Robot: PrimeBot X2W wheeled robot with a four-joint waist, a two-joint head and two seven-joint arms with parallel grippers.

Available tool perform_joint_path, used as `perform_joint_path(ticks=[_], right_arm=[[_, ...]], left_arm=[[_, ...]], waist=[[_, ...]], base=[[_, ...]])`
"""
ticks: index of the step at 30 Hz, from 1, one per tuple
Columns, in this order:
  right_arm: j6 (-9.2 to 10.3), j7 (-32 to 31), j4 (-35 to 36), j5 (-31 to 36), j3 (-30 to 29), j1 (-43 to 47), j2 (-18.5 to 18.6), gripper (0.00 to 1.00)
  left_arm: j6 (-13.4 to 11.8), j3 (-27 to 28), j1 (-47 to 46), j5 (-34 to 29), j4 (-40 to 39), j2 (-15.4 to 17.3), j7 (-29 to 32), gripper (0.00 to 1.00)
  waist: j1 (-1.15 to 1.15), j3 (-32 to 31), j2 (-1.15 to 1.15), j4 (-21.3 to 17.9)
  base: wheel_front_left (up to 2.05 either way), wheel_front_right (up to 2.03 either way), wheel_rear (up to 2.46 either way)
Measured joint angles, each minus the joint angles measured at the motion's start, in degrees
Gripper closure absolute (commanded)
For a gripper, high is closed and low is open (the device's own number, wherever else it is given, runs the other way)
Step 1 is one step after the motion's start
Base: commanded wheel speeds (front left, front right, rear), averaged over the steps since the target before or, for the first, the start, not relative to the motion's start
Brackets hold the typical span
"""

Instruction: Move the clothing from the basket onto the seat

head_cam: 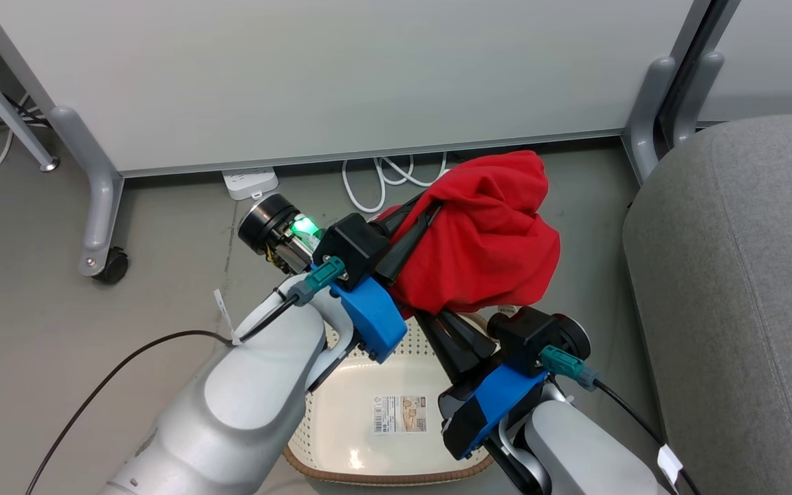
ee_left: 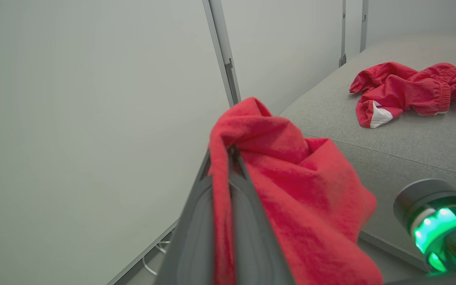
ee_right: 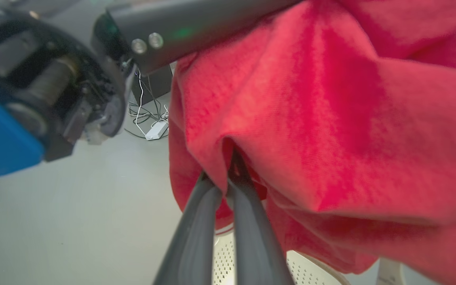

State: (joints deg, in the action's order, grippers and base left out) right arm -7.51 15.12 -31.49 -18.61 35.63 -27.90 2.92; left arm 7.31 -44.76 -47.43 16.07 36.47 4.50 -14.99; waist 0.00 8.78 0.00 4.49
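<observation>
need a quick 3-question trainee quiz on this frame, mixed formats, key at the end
1. True or false: only the left claw grips the lifted red cloth garment; the right claw is open and free.
2. Where does the crumpled red garment with a white patch lie? A) in the oval cream plastic basket B) on the large grey fabric seat C) on the floor
3. Fill in: the basket's visible bottom carries a printed ____.
Key: 1 false, both claws are shut on it. 2 B. 3 label.
</observation>
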Motion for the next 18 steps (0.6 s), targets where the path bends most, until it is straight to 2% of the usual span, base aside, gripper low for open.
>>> perform_joint_path(ticks=[18], right_arm=[[0.00,0.0,-0.5,0.0,0.2,0.0,0.0,1.00]], left_arm=[[0.2,0.0,0.0,-0.1,0.1,0.1,0.0,1.00]], waist=[[0.00,-0.2,0.00,-0.4]], base=[[0.00,0.00,0.00]])
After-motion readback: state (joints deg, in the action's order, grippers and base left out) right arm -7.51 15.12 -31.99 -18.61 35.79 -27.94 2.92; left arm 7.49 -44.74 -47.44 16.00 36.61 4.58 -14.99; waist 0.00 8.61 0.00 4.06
